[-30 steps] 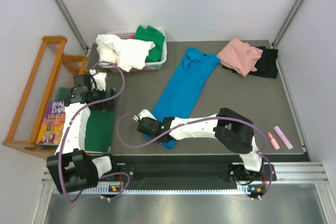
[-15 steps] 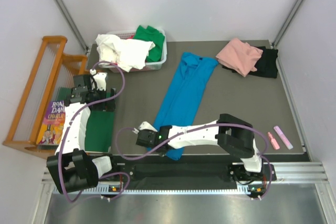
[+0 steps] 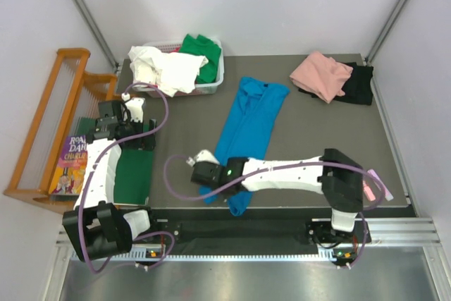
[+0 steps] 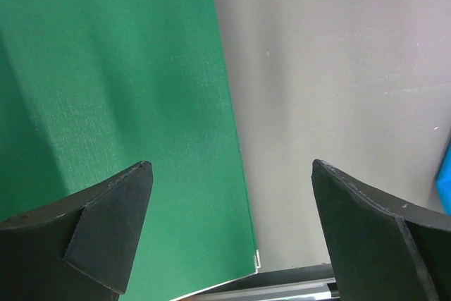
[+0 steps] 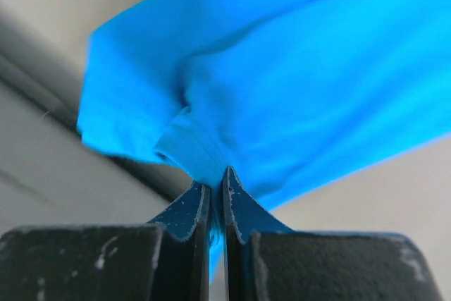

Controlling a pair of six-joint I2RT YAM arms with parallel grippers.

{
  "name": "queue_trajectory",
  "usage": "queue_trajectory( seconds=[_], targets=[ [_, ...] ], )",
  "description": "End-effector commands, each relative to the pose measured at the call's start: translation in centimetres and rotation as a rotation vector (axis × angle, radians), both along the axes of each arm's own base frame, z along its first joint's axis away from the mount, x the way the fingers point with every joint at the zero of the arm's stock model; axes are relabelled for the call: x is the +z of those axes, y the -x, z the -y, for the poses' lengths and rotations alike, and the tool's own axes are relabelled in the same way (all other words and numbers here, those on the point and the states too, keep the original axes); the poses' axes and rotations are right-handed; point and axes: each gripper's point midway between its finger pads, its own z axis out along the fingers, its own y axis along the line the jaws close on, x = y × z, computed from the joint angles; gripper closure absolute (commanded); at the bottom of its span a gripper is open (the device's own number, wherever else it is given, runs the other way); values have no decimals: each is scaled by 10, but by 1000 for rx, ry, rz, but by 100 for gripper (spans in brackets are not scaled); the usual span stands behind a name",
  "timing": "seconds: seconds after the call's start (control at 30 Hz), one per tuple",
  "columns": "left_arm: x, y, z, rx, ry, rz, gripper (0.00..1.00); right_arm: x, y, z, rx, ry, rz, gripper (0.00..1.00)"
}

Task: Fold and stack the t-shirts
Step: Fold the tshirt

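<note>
While the right gripper (image 5: 218, 192) pinches the blue tee (image 3: 251, 119) tight at its near hem, the left gripper (image 4: 231, 174) hangs spread wide, holding nothing.

Near the table's (image 3: 190, 126) front edge the bunched hem sits between the closed fingers, and a corner seems to droop past that edge; the rest lies stretched toward the far middle. At left, the open fingers hover over the board's (image 4: 106, 103) right edge. Farther back, a basket (image 3: 215, 84) holds a white tee (image 3: 169, 68) and a green tee (image 3: 201, 48); a pink tee (image 3: 320, 75) lies partly over a black tee (image 3: 361, 84) at the far right corner.
</note>
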Motion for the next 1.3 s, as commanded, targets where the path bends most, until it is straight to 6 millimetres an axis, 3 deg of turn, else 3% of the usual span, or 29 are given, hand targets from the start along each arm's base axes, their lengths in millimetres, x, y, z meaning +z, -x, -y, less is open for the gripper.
queue_trajectory(
  seconds=[0.0,0.03,0.33,0.57,1.03,1.27],
  targets=[
    [19,-5,1,-26,-6,64,1,35,-55,22,-114,-53,98,100],
    [19,-4,1,-26,-5,60,1,38,-71,30,-152,-49,120,99],
    [15,-4,0,-38,-9,42,1,31,-142,66,-247,-22,138,99],
    [11,-7,2,-40,6,27,1,28,-182,71,-262,-9,145,99],
    [2,-6,11,-63,55,-5,1,18,-232,73,-316,-9,128,99],
    [-3,0,15,-79,74,-24,1,7,-242,77,-332,-2,109,96]
  ],
)
